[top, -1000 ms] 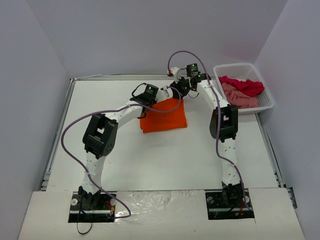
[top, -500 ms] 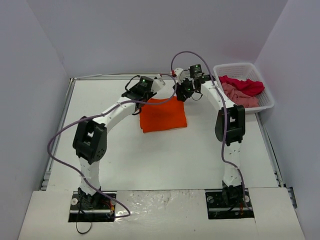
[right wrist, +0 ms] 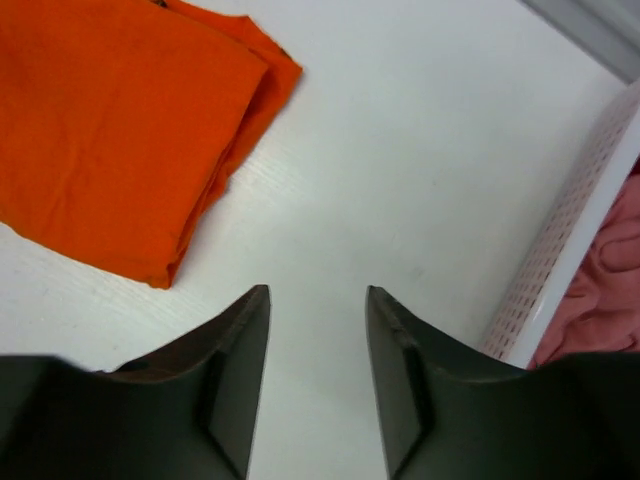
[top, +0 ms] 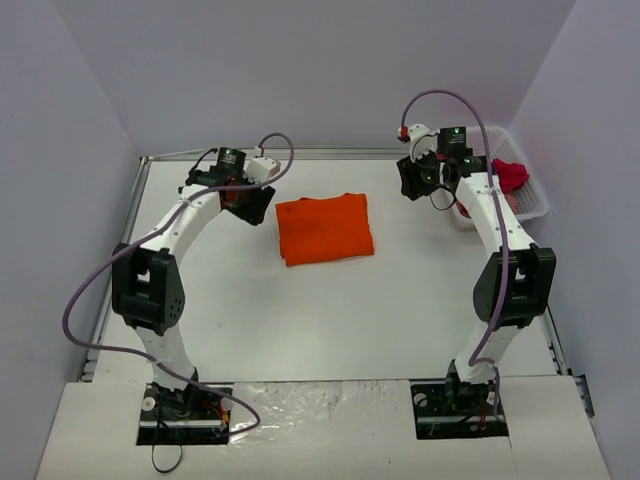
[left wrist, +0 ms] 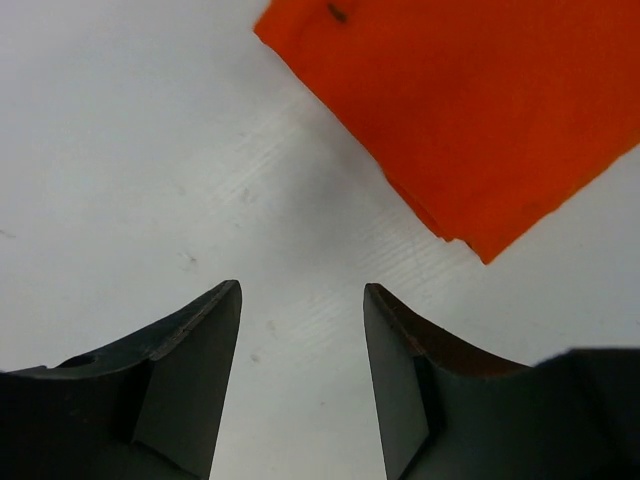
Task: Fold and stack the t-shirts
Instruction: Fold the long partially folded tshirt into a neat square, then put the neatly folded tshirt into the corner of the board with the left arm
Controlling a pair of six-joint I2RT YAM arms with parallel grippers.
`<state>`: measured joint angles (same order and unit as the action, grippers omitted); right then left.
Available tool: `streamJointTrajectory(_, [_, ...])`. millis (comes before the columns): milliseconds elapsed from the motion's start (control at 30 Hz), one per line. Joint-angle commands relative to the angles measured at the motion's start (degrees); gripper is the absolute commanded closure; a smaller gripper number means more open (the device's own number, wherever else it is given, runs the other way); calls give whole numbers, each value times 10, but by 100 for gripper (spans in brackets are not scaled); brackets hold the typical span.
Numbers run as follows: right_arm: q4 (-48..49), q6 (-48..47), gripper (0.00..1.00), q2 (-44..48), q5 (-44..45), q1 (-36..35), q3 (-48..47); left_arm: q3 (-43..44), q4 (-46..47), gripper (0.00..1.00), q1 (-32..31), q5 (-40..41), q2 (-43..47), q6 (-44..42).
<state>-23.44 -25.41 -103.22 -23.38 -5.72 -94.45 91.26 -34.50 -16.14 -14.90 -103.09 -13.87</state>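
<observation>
The orange t-shirt (top: 325, 229) lies folded into a rectangle at the middle back of the table; its corner shows in the left wrist view (left wrist: 470, 110) and its edge in the right wrist view (right wrist: 120, 130). My left gripper (top: 252, 205) hovers to its left, open, with only bare table between its fingers (left wrist: 302, 292). My right gripper (top: 415, 180) hangs to the right of the shirt, beside the basket, also open and empty (right wrist: 318, 295). A crimson red t-shirt (top: 510, 175) and a dusty pink t-shirt (right wrist: 600, 290) lie crumpled in the basket.
A white lattice basket (top: 530, 208) stands at the back right corner, its wall close to my right gripper (right wrist: 570, 240). Raised rails line the table's left and back edges (top: 140, 190). Grey walls enclose the space.
Both grippers have pulled away from the orange t-shirt: the left arm swung left, the right arm swung right toward the basket. The left jaws have opened. The shirt lies flat and free.
</observation>
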Motion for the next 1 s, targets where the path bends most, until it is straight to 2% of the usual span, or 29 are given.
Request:
streamJointTrajectory(0, [-27,31,64,0,-30,-9,11,8,-71,49,15,-137,-15,31])
streamJointTrajectory(33, [-27,36,70,-1,-33,-12,0,10,-69,50,18,-157,-23,35])
streamJointTrajectory(133, [-28,45,100,-13,-32,-23,-26,31,-76,50,31,-176,-47,42])
streamJointTrajectory(367, [-68,53,100,-128,-55,-69,-185,74,-83,50,73,-225,-115,78])
streamJointTrajectory(600, [-120,20,100,-242,-82,-126,-277,123,-107,50,112,-275,-189,88])
streamJointTrajectory(767, [-163,-17,100,-296,-110,-150,-310,124,-109,50,128,-292,-193,88])
streamJointTrajectory(967, [-164,-28,100,-317,-89,-188,-309,137,-107,51,128,-324,-211,101])
